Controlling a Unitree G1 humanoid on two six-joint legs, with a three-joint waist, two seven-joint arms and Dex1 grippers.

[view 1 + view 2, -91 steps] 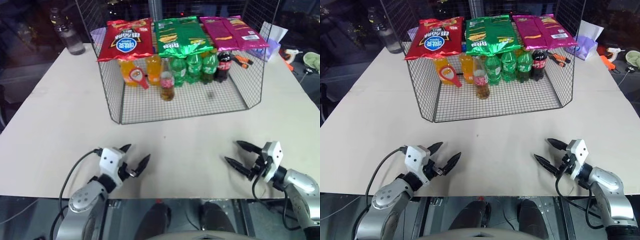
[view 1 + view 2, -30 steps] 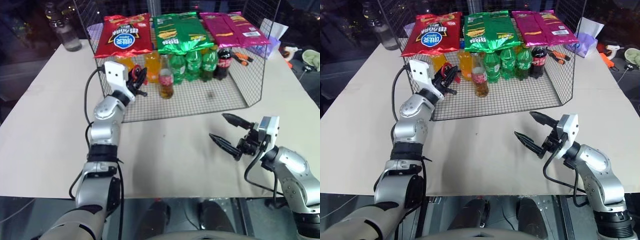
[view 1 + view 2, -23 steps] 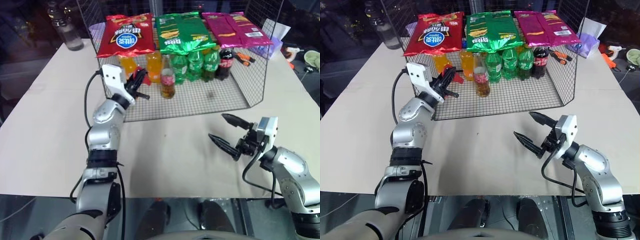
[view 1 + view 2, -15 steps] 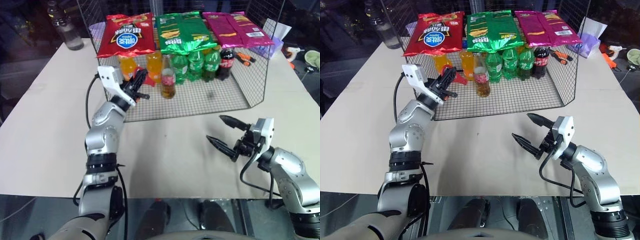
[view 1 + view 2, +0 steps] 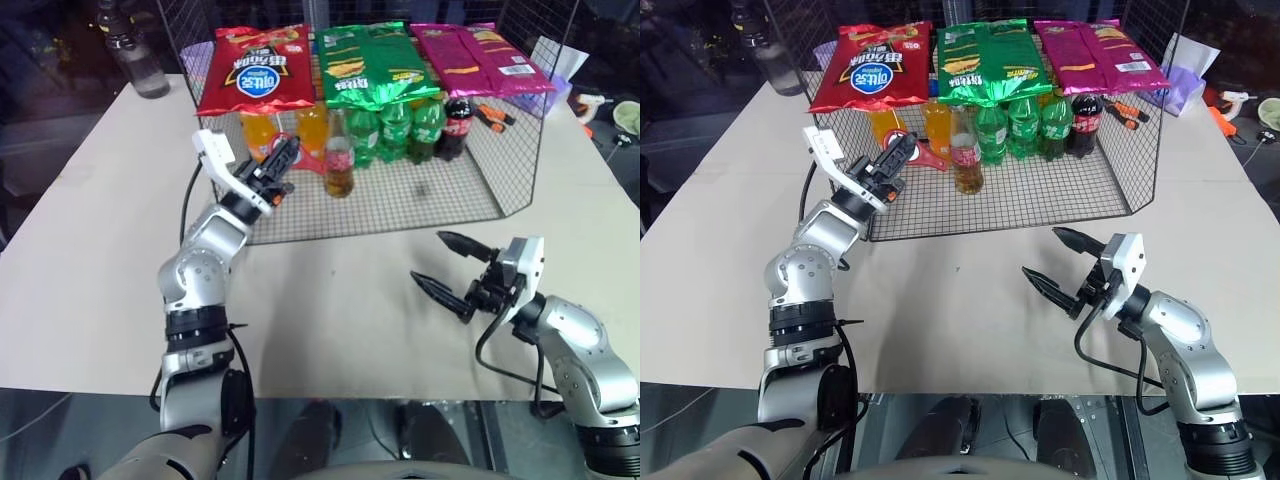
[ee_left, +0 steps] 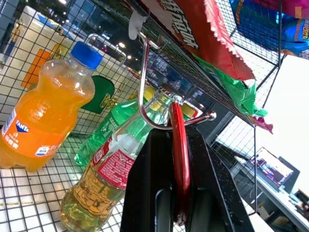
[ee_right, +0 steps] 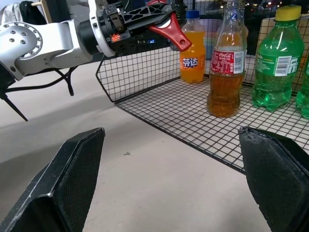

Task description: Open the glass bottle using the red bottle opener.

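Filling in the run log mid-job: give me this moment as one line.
left gripper: shut on red bottle opener | right gripper: open over table | glass bottle: capped, upright in wire rack

light: bright, even, from overhead on the table [image 5: 90, 230] | surroundings: dim beyond its far edge | shadows: soft and faint | glare: sheen on the snack bags [image 5: 372, 60] and a blown-out white patch in the left wrist view | focus: head views sharp; right wrist view's near fingers [image 7: 72, 174] soft | distortion: slight bowing at edges
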